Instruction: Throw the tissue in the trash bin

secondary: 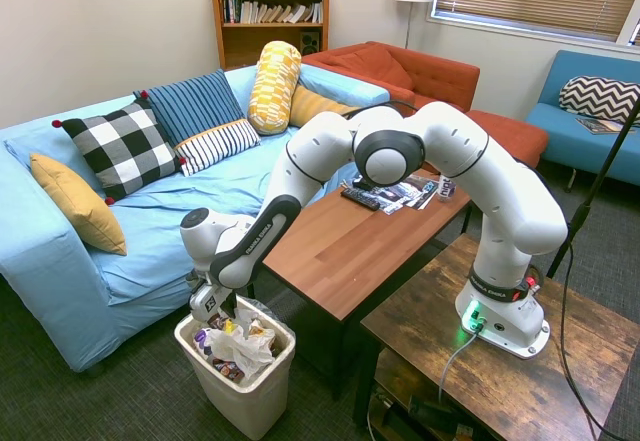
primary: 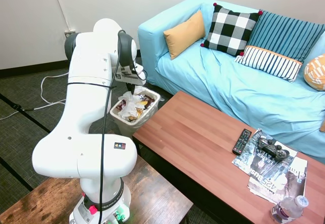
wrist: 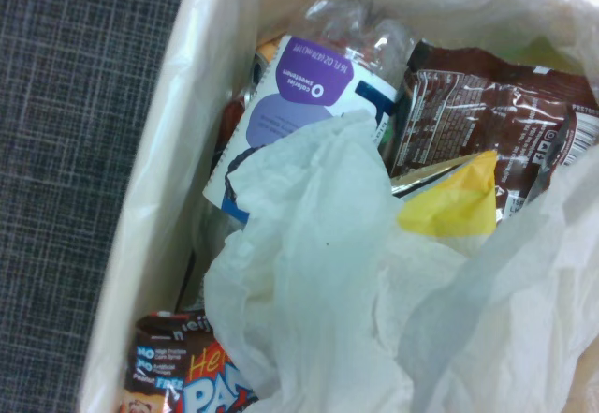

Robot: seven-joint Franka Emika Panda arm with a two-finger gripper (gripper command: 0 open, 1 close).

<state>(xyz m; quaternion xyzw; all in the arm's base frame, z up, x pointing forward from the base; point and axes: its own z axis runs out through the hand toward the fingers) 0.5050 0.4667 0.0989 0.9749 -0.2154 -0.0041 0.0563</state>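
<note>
The trash bin stands on the dark carpet between the sofa and the coffee table, lined with a thin bag and full of wrappers and a plastic bottle. A crumpled white tissue lies on top of the rubbish at the bin's mouth. My gripper points down just above the bin's opening, right over the tissue. Whether its fingers touch the tissue is hidden by the hand. In the wrist view the bin's liner runs along one side.
A reddish wooden coffee table stands right beside the bin, with a remote, a game controller, magazines and a water bottle at its far end. A blue sofa with cushions flanks the bin's other side.
</note>
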